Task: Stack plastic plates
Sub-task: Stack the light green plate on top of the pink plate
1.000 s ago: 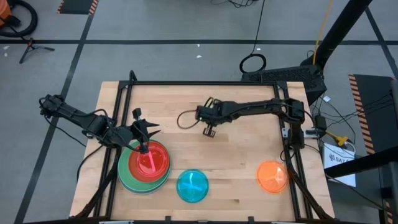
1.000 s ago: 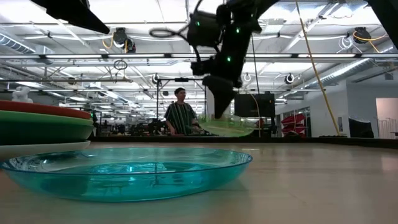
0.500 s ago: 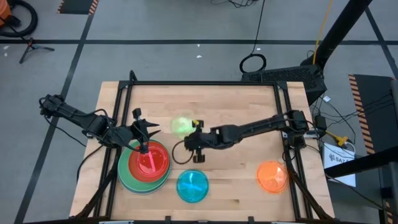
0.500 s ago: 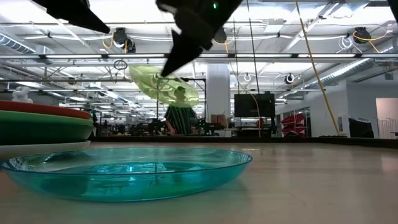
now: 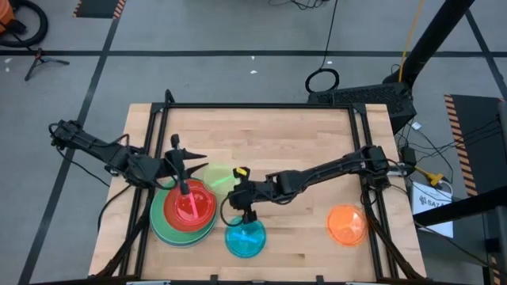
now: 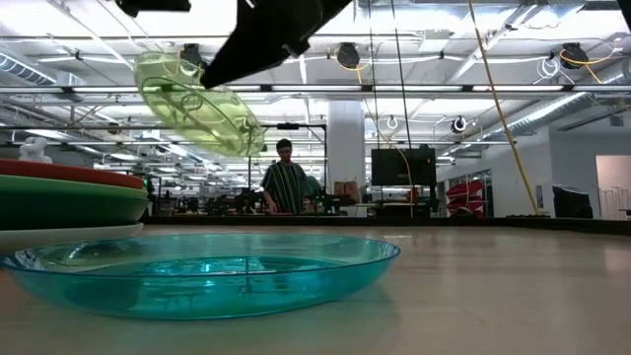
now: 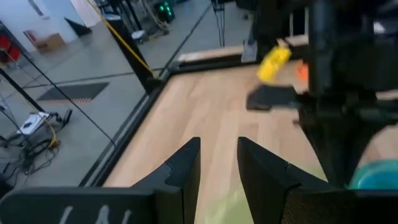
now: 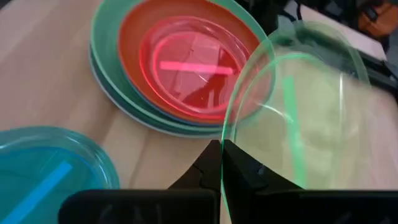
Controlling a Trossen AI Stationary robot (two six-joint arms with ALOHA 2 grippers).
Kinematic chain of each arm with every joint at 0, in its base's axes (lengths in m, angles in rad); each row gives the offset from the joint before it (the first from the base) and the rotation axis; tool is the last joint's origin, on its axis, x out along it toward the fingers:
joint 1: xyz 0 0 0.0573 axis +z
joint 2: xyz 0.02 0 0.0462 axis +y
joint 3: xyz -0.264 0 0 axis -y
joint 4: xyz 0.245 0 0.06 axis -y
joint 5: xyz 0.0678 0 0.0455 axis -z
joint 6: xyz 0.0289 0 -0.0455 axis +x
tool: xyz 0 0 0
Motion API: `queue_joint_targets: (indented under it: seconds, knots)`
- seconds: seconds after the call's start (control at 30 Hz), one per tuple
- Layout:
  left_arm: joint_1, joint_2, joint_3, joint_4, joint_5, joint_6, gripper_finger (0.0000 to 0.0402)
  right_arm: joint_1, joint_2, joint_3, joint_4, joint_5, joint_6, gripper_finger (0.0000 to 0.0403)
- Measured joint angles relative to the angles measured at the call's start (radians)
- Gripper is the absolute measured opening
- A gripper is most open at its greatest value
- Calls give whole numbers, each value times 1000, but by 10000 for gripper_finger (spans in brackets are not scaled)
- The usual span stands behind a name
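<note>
Wooden table [image 5: 301,134], framed in black rail. Plate stack [image 5: 184,210] at its front left corner: green plates under red-orange, pink plate [image 8: 194,65] on top. Cyan plate [image 5: 245,237] just right of stack, orange plate [image 5: 347,224] well right. My right gripper [image 8: 221,163] pinches the lime plate [image 8: 305,118] rim, tilted in air beside stack. My left gripper [image 7: 217,163], fingers slightly apart, hovers over stack's far edge.

A large open robotics lab or workshop hall; exposed ceiling beams [image 6: 473,91] with hanging round lamps [image 6: 347,55] and cables; a grey floor marked with black tape lines [image 5: 238,54] and hazard striping [image 5: 99,8]; a person [image 6: 287,180] stands at distant benches; the wooden worktop [image 5: 301,134] sits in a black metal frame [image 5: 253,105].
</note>
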Motion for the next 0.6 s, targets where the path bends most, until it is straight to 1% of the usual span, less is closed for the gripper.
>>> queue_joint_targets:
  seconds: [0.07,0.13,0.27,0.4,0.47,0.6]
  knots:
    - [-4,-8,23,-3,-7,-23,113,9,19,22,10,-31,-16,0]
    - [-6,-23,41,2,-8,-41,113,19,43,60,22,-40,-45,0]
    - [-29,-48,48,-12,-8,-42,113,36,151,196,-16,-47,-95,0]
    - [-54,-51,48,-13,-8,-44,113,50,272,391,-145,-44,-163,0]
    - [-73,-51,47,-15,-8,-48,113,57,326,488,-221,-44,-170,0]
    - [-103,-51,47,-13,-7,-47,113,75,409,629,-340,-44,-207,0]
